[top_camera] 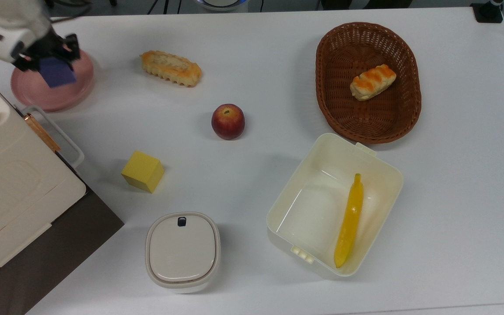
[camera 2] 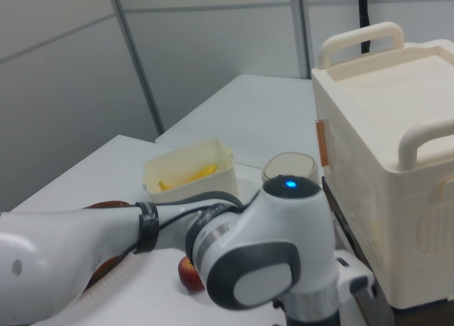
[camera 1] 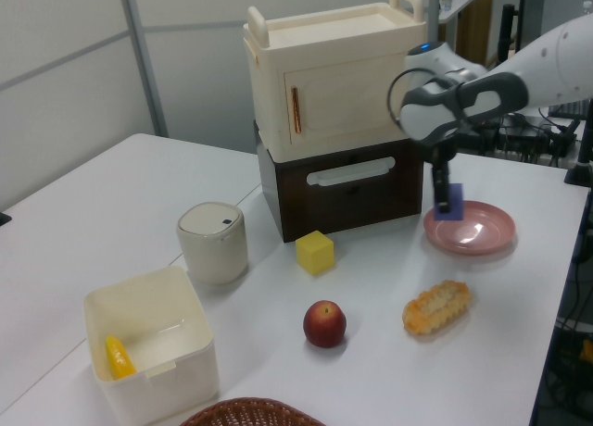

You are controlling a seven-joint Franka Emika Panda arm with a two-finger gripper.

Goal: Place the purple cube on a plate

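Above round glossy plate (top_camera: 75, 94), pincer (top_camera: 50, 57) grips matte cube (top_camera: 57, 72)

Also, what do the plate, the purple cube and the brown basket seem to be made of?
The plate looks like glazed ceramic or hard plastic: dusty pink with bright glare spots. The purple cube, held in the end effector, looks matte, perhaps foam or painted wood, with plain dull faces. The basket appears to be woven wicker, with visible weave.

I see a blue-violet purple cube (top_camera: 57, 72), dusty-pink plate (top_camera: 70, 94), yellow cube (top_camera: 142, 171), red apple (top_camera: 228, 121), and brown woven basket (top_camera: 339, 113).
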